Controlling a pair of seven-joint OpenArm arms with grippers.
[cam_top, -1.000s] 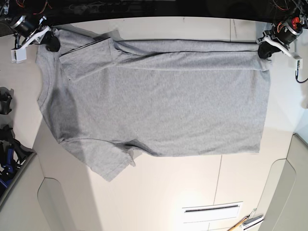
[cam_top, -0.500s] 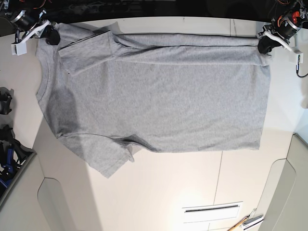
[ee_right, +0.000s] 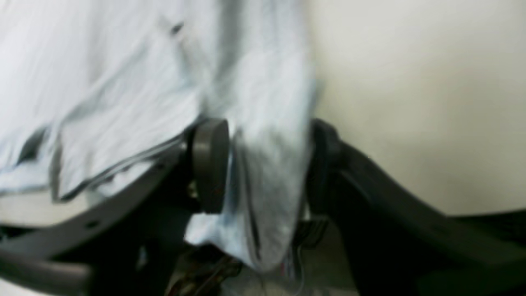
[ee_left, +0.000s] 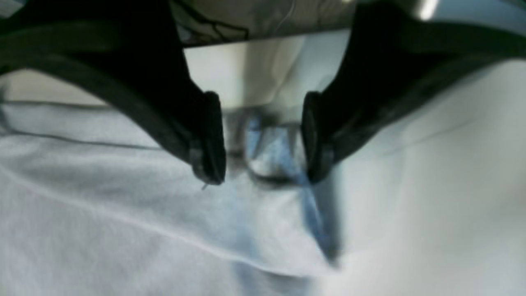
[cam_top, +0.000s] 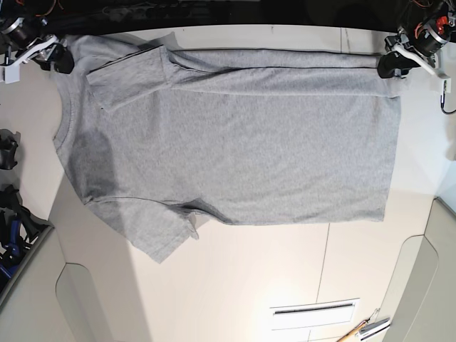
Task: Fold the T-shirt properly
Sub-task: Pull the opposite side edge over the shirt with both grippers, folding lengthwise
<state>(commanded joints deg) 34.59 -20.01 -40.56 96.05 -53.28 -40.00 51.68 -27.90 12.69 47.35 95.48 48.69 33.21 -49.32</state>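
Note:
The light grey T-shirt (cam_top: 235,142) lies spread flat on the pale table (cam_top: 249,278), neck to the left and hem to the right. Its far long edge is folded over into a band. My left gripper (cam_top: 390,68) is at the far hem corner. In the left wrist view it (ee_left: 261,139) stands open just above the cloth (ee_left: 102,213). My right gripper (cam_top: 60,63) sits at the far shoulder corner. The right wrist view shows it (ee_right: 267,164) open, with a fold of the shirt (ee_right: 267,102) lying loose between the fingers.
A sleeve (cam_top: 160,239) sticks out toward the near side. A slotted panel (cam_top: 313,310) and some hand tools (cam_top: 365,329) lie near the front right. Black gear (cam_top: 11,206) stands at the left edge. The far table edge runs just behind both grippers.
Both grippers have drawn back toward the far edge, and the shirt's folded band shifted that way with them. The right gripper has slid left to the shoulder's edge.

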